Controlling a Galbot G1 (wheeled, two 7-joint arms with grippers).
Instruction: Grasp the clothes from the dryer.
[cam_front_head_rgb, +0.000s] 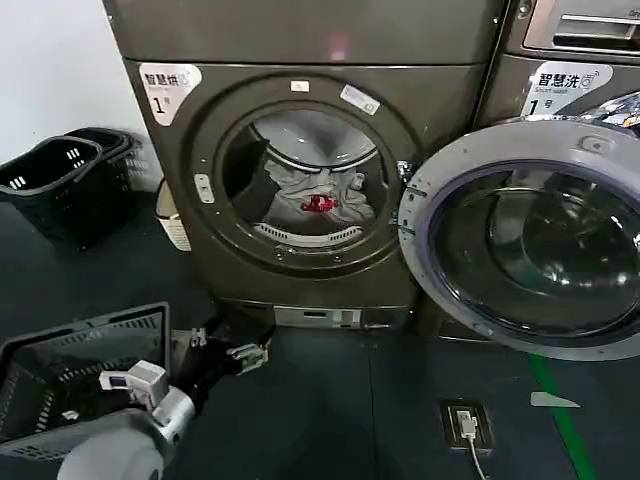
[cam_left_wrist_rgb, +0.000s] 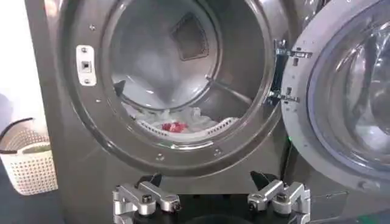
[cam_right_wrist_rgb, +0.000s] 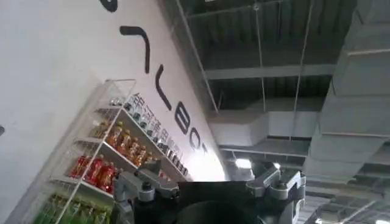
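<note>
The left gripper (cam_front_head_rgb: 243, 352) hangs spread open, empty, low before the dryer (cam_front_head_rgb: 310, 180); the clothes (cam_front_head_rgb: 320, 197) lie inside its drum, its door (cam_front_head_rgb: 530, 240) swung wide.

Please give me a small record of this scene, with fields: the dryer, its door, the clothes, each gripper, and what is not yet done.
dryer: bronze-brown front-loader, sticker "1"
door: swung fully open, to the dryer's right
clothes: white-grey bundle with red patch, lying inside the drum
left gripper: open, low before the dryer, facing the porthole, apart from the clothes
right gripper: open, pointed up toward the ceiling, away from the dryer
not yet done: the grasp
</note>
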